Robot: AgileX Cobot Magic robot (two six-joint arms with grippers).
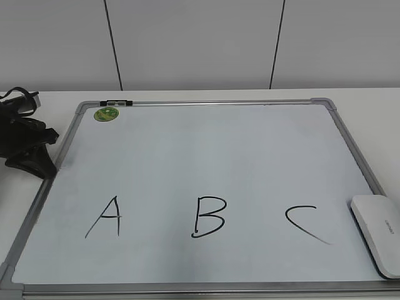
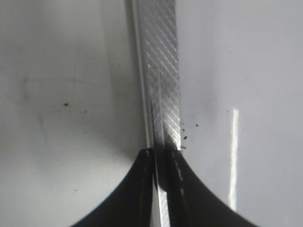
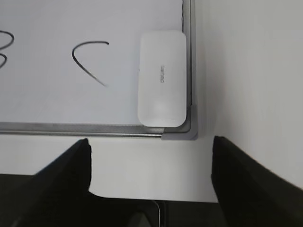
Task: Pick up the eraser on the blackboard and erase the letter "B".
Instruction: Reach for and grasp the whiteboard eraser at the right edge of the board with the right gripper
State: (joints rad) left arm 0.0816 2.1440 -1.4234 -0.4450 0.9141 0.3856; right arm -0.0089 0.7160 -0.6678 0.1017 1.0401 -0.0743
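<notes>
The blackboard (image 1: 206,150) lies flat on the white table. The black letter "B" (image 1: 208,217) is at its lower middle; a sliver of it shows at the left edge of the right wrist view (image 3: 3,51). The white eraser (image 1: 378,234) lies on the board's lower right corner, and it also shows in the right wrist view (image 3: 162,78). My right gripper (image 3: 151,146) is open and empty, off the board's near edge, short of the eraser. My left gripper (image 1: 45,164) is at the board's left edge, its jaws (image 2: 163,152) shut on the metal frame (image 2: 163,71).
A black "A" (image 1: 106,217) stands left of the "B" and a black "C" (image 1: 306,224) right of it, close to the eraser. A green sticker (image 1: 106,114) and a small black clip (image 1: 116,102) sit at the board's far left corner. A white wall stands behind the table.
</notes>
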